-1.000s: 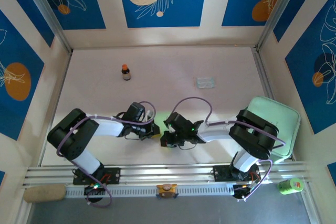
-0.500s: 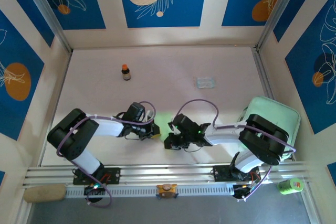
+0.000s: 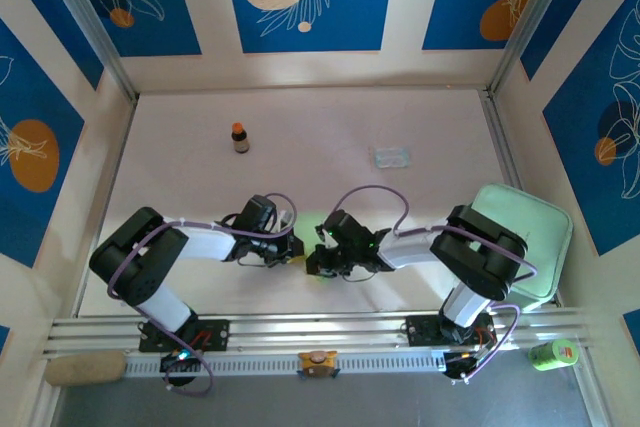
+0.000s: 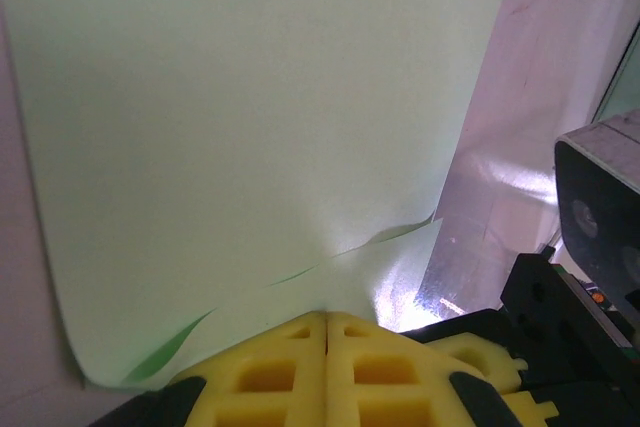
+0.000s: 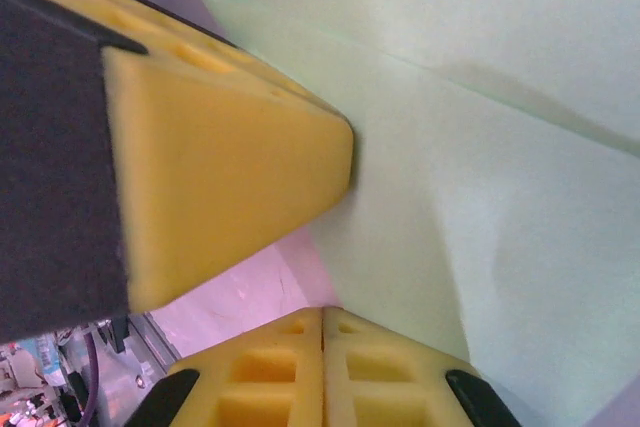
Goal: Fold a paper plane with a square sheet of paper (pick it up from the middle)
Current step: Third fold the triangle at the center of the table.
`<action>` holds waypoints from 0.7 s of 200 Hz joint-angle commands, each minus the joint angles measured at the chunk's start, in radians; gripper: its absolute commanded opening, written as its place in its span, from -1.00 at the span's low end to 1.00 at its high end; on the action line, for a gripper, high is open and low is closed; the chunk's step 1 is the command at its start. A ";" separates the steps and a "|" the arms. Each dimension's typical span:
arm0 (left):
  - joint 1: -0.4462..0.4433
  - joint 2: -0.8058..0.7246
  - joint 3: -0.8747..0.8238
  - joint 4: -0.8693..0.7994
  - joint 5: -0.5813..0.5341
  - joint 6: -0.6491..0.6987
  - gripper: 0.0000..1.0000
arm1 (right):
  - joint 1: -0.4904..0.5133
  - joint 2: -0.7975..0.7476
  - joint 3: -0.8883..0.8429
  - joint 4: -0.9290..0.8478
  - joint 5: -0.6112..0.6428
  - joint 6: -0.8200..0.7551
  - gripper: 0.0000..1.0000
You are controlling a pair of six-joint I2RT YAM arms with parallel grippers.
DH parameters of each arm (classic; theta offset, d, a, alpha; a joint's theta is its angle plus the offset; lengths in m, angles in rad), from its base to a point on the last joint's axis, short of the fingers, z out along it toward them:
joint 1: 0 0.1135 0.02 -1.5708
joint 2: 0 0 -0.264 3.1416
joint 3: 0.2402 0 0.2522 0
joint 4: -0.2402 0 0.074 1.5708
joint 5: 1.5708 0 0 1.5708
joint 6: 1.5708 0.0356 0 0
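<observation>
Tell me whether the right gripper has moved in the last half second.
Yes, slightly: the right gripper shifted left, farther from the mint green tray.

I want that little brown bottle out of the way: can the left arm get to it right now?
Probably not yet. Nothing lies between the left gripper and the bottle, but it looks shut on the green paper, which the right gripper only presses on; it would need to let go first.

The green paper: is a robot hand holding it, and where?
Yes: the left gripper, shut, pinches the square sheet of paper at its edge; the right gripper, also shut, only rubs along the fold close by.
</observation>
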 commanded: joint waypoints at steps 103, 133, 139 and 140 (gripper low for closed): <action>-0.003 -0.019 -0.032 -0.049 -0.065 0.011 -1.00 | 0.009 -0.220 -0.254 -0.041 -0.007 0.067 -0.83; -0.004 -0.035 -0.042 -0.039 -0.079 -0.007 -1.00 | 0.006 -0.334 -0.182 -0.179 0.025 0.032 -0.83; -0.004 -0.039 -0.046 -0.035 -0.083 -0.013 -1.00 | 0.005 -0.351 -0.165 -0.199 0.038 0.029 -0.83; -0.004 -0.040 -0.047 -0.034 -0.083 -0.014 -1.00 | 0.005 -0.352 -0.162 -0.203 0.040 0.028 -0.83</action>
